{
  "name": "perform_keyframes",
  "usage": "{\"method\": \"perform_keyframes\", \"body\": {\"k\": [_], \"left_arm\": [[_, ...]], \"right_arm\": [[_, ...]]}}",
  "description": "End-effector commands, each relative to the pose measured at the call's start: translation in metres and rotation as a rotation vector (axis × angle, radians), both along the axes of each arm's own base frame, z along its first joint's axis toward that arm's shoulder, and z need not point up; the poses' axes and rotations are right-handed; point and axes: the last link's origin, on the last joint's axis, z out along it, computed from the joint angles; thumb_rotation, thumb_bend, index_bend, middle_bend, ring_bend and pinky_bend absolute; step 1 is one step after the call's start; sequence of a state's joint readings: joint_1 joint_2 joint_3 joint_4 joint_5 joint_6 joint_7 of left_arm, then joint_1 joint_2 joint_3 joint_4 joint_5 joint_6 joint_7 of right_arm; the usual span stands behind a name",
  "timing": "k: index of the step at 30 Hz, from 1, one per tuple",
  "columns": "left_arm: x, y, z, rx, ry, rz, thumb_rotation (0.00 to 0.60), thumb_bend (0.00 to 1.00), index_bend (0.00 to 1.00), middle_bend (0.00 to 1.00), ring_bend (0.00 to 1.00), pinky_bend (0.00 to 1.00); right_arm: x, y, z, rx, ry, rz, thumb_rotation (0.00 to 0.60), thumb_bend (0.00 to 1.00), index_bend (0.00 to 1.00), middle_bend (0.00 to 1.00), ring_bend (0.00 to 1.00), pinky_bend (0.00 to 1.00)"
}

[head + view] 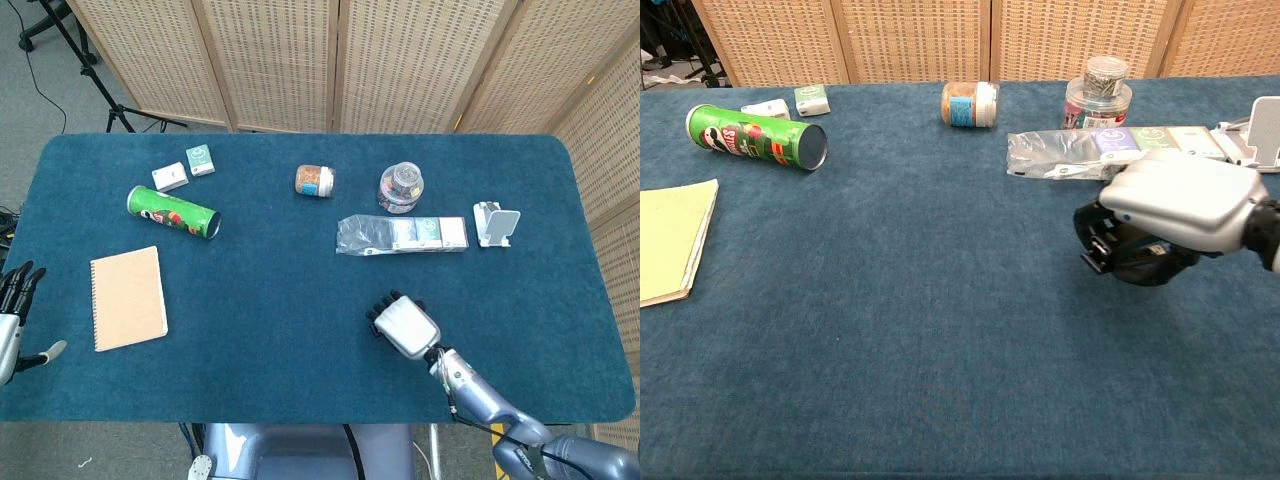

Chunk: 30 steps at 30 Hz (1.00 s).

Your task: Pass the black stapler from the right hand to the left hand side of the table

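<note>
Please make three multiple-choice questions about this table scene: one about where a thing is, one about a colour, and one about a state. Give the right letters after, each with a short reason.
1. Where does the notebook lie?
A. near the table's left edge
B. beside the glass jar
C. under the right hand

2. What colour is the chip can?
A. red
B. green
C. white

3. What is the state of the right hand?
A. open, flat on the cloth
B. curled around the black stapler
C. out of both views

Answers:
1 A: the notebook lies at the left, in front of the can.
2 B: the chip can has a green body and lies on its side.
3 B: the right hand has its fingers closed over the black stapler, whose end shows below them in the chest view.
</note>
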<state>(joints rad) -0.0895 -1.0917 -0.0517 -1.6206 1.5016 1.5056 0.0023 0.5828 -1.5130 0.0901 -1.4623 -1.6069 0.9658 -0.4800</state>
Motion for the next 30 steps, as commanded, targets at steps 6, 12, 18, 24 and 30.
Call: {"method": "perform_keyframes", "body": {"k": [6, 12, 18, 24, 30], "left_arm": [[-0.002, 0.001, 0.004, -0.007, -0.021, 0.006, 0.600, 0.00, 0.00, 0.00, 0.00, 0.00], [-0.005, 0.004, 0.008, -0.019, -0.037, 0.018, 0.600, 0.00, 0.00, 0.00, 0.00, 0.00], [-0.007, 0.005, 0.010, -0.026, -0.048, 0.025, 0.600, 0.00, 0.00, 0.00, 0.00, 0.00], [-0.007, 0.005, 0.012, -0.027, -0.056, 0.023, 0.600, 0.00, 0.00, 0.00, 0.00, 0.00], [-0.007, 0.005, 0.011, -0.032, -0.054, 0.023, 0.600, 0.00, 0.00, 0.00, 0.00, 0.00]], "right_arm": [[0.112, -0.010, -0.060, -0.001, 0.010, 0.106, 0.600, 0.72, 0.59, 0.57, 0.45, 0.38], [0.171, -0.002, -0.098, -0.035, 0.051, 0.127, 0.600, 0.73, 0.59, 0.57, 0.45, 0.38], [0.200, 0.005, -0.122, -0.061, 0.105, 0.108, 0.600, 0.75, 0.59, 0.57, 0.45, 0.38], [0.202, 0.003, -0.132, -0.098, 0.154, 0.100, 0.600, 0.76, 0.59, 0.57, 0.45, 0.38], [0.187, 0.001, -0.132, -0.087, 0.177, 0.042, 0.600, 0.45, 0.36, 0.29, 0.30, 0.37]]}}
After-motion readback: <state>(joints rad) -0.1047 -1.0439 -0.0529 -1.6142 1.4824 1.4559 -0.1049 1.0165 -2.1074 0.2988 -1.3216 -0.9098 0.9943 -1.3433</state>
